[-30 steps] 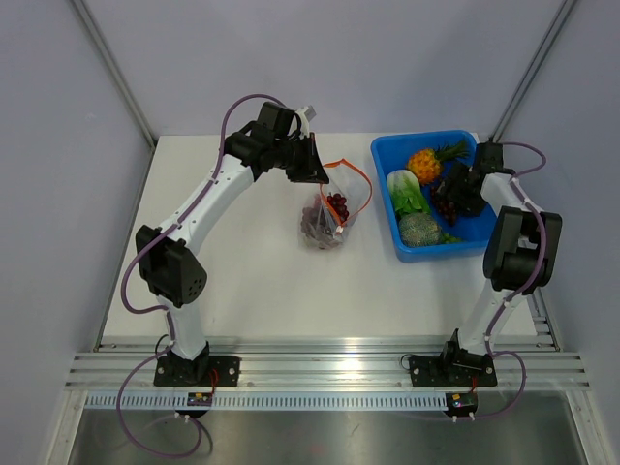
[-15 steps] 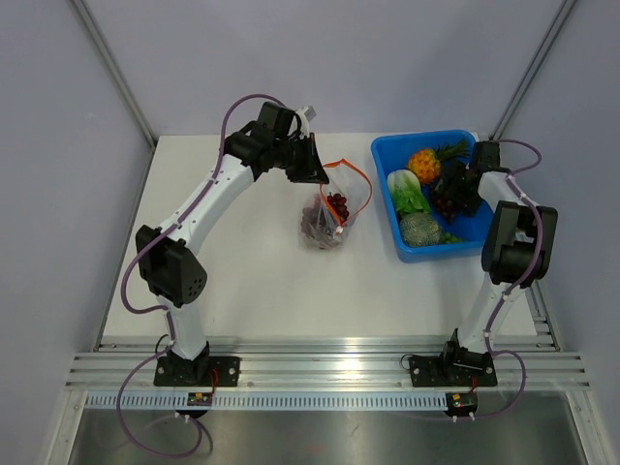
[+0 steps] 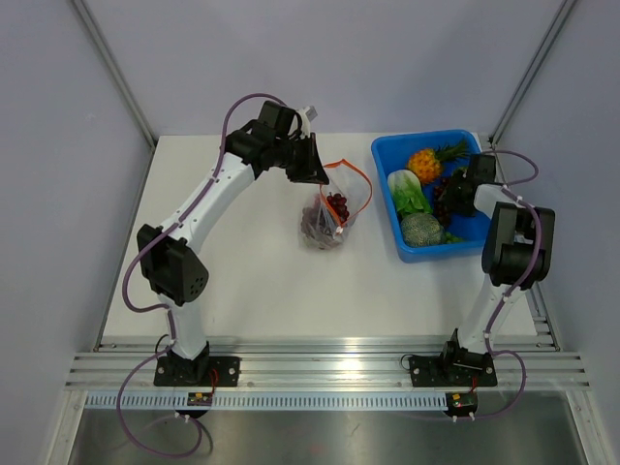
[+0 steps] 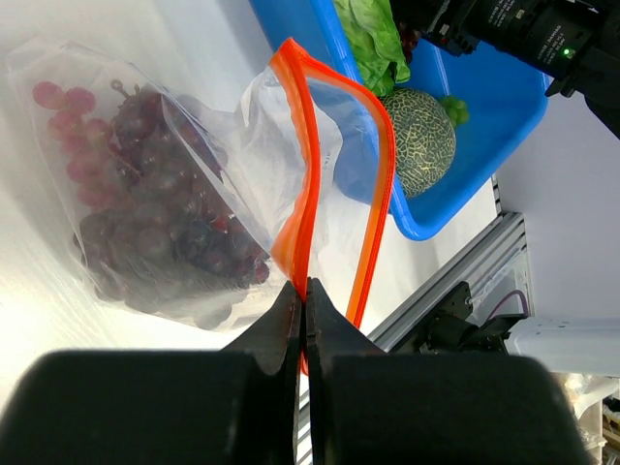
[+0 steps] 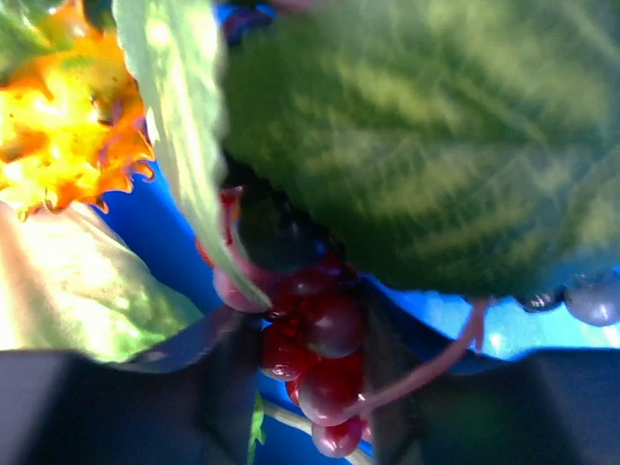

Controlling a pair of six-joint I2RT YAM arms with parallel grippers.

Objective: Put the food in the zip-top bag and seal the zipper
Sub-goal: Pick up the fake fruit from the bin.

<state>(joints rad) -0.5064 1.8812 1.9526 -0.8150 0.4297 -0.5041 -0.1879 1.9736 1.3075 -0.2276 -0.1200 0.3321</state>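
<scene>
The clear zip-top bag (image 3: 329, 218) stands on the white table with dark purple grapes (image 4: 155, 232) inside. Its mouth gapes open, edged by the orange-red zipper (image 4: 308, 174). My left gripper (image 4: 306, 291) is shut on the left side of that zipper strip and holds the mouth up (image 3: 325, 174). My right gripper (image 3: 448, 194) is down in the blue bin. In the right wrist view its fingers (image 5: 308, 325) press from both sides on a red grape bunch (image 5: 320, 383) lying under a big green leaf (image 5: 417, 145).
The blue bin (image 3: 426, 254) at the back right holds a pineapple (image 3: 423, 161), a lettuce (image 3: 407, 192) and a netted melon (image 3: 422, 229). The bin's near corner (image 4: 504, 126) lies just to the right of the bag. An aluminium rail runs along the table's front edge.
My right gripper has shifted a little left inside the bin, and its jaws have closed from wide open onto the red grape bunch. The left arm and the bag have not moved.
</scene>
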